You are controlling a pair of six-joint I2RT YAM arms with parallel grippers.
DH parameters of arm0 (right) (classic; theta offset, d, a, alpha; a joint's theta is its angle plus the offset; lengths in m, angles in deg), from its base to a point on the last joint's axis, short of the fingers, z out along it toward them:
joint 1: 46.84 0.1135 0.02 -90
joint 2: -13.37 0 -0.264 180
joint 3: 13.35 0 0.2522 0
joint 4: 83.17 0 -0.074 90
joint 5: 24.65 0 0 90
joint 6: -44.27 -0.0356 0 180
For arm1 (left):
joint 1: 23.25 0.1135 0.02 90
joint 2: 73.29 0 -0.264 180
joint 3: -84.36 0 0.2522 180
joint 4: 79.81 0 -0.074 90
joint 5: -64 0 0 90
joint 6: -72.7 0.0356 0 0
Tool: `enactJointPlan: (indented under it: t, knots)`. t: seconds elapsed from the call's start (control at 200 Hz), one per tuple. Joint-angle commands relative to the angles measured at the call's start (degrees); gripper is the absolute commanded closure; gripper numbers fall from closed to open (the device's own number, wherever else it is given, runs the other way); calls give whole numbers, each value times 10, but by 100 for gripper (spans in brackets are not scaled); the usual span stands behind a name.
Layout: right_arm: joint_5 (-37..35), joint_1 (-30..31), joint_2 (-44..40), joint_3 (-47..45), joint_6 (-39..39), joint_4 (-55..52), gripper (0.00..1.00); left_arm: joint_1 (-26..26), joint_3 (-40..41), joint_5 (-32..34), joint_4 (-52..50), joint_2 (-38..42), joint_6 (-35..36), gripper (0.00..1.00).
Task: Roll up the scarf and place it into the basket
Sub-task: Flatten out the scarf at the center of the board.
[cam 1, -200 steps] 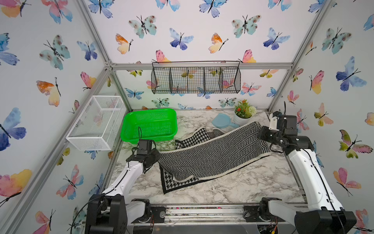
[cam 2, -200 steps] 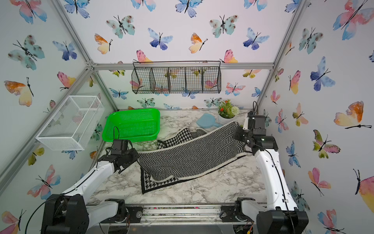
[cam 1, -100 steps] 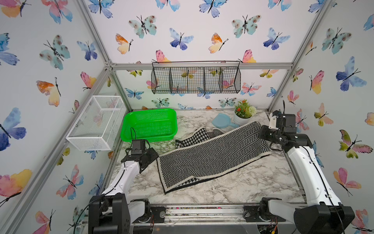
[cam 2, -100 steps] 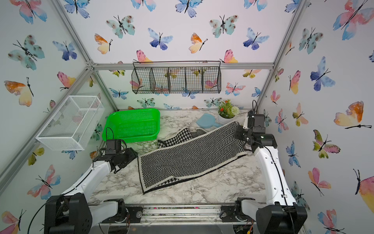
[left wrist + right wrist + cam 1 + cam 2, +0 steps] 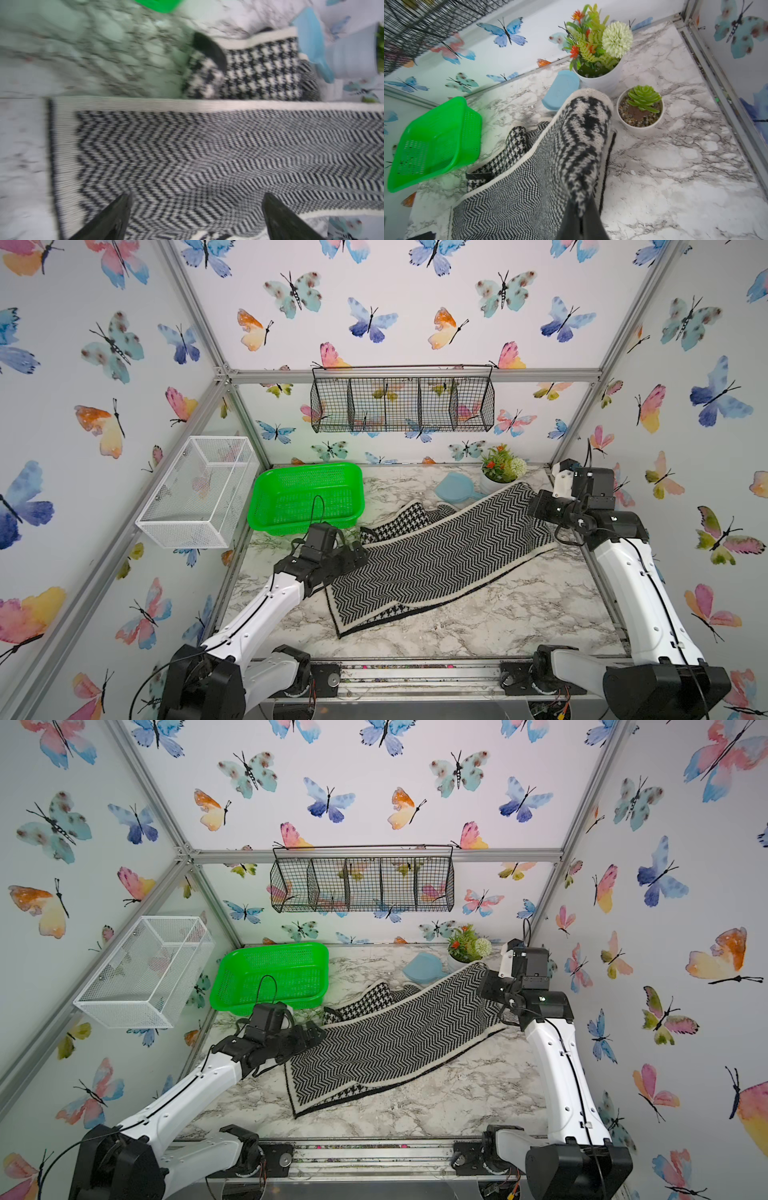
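Marble tabletop point(image 5: 498, 614): scarf point(image 5: 436, 556) outside green basket point(image 5: 305, 467)

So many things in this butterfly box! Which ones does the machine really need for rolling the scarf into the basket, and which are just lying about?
Part of the job: scarf; green plastic basket; left tool, open above the scarf; right tool, pinching the scarf.

Just lying about: white wire-mesh box; black wire rack; flowerpot; small succulent pot; pale blue plastic item.

Walls point(image 5: 395, 302) white, watercolour butterfly print, aluminium rails point(image 5: 540, 375) at the corners. Tabletop point(image 5: 519, 614) marble-patterned. Black wire five-compartment rack point(image 5: 402, 404) on back wall; white wire-mesh box point(image 5: 195, 493) on left wall.
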State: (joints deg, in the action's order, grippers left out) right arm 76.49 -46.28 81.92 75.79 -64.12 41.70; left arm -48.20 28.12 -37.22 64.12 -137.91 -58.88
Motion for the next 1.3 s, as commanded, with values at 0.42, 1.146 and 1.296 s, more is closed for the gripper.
enactJointPlan:
  t: [0.42, 1.146, 1.296]
  knots:
    - [99, -3, -53, 71, -5, -54, 99, -323, -383, -1, 116, -465, -113, 1]
    - [257, 3, -116, 0, -10, -33, 99, -376, -348, 35, 86, -385, -121, 2]
    - [265, 15, -123, -33, -20, -3, 99, -372, -243, 73, 81, -302, -128, 2]
